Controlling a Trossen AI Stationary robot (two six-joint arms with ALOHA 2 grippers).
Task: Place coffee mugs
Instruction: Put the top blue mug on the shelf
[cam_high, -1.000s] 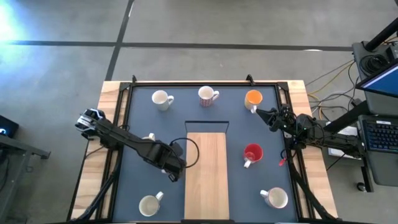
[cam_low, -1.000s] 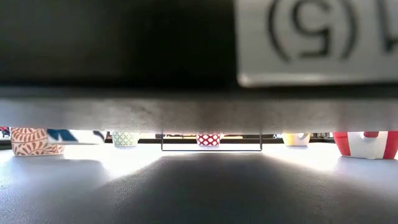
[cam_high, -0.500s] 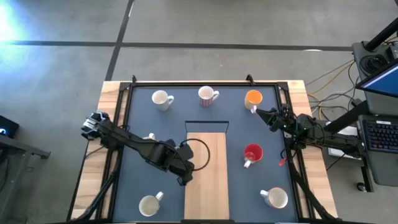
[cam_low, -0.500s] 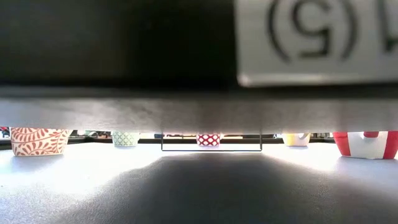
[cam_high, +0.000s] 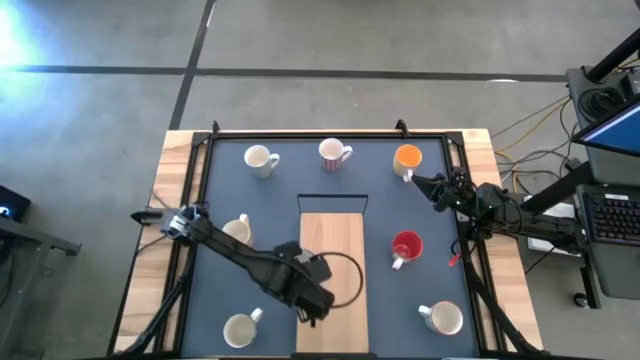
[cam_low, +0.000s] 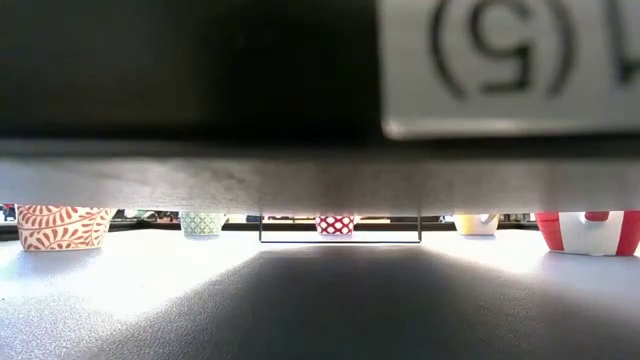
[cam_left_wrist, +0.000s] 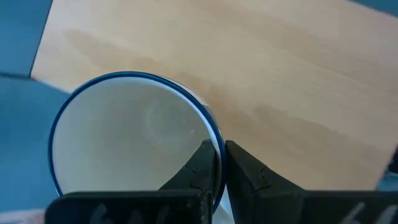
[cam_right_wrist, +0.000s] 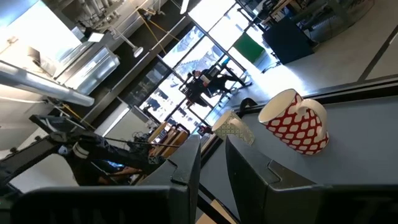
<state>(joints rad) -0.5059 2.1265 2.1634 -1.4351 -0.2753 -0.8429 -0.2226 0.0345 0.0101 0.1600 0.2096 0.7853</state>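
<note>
The dark table mat (cam_high: 215, 200) carries a light wooden board (cam_high: 335, 300) down its middle, and the left gripper (cam_left_wrist: 219, 163) hangs over the board's left edge, its fingers pinched onto the rim of a white mug with a blue rim (cam_left_wrist: 134, 146). Around it stand other mugs: a cream one (cam_high: 238, 230) just behind its arm, another (cam_high: 240, 328) near its left, a red one (cam_high: 406, 246) across the board. The right gripper (cam_high: 418, 183) waits far off beside the orange mug (cam_high: 407, 158), fingers slightly apart and holding nothing.
</note>
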